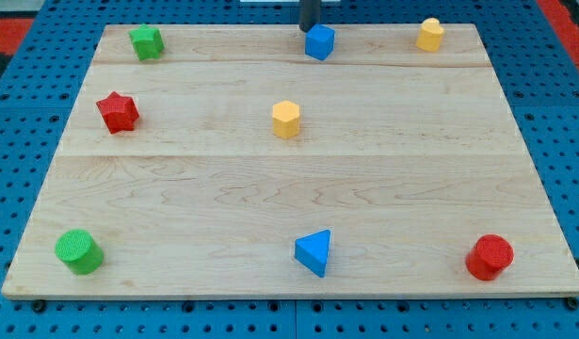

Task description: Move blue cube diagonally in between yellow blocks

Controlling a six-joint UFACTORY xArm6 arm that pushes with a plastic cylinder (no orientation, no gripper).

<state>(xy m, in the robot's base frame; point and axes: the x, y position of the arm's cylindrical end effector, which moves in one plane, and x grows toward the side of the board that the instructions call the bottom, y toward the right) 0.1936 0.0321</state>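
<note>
The blue cube (pixel 319 42) sits at the view's top centre of the wooden board. My tip (pixel 309 29) stands just behind it, at its upper left edge, touching or nearly touching it. One yellow block, a hexagonal prism (pixel 286 119), sits in the board's middle, below and a little left of the cube. The other yellow block (pixel 430 34), rounded on top, sits at the view's top right, level with the cube.
A green block (pixel 146 42) is at the top left, a red star (pixel 118 112) at the left, a green cylinder (pixel 79 251) at the bottom left, a blue triangular prism (pixel 314 252) at the bottom centre, a red cylinder (pixel 489 257) at the bottom right.
</note>
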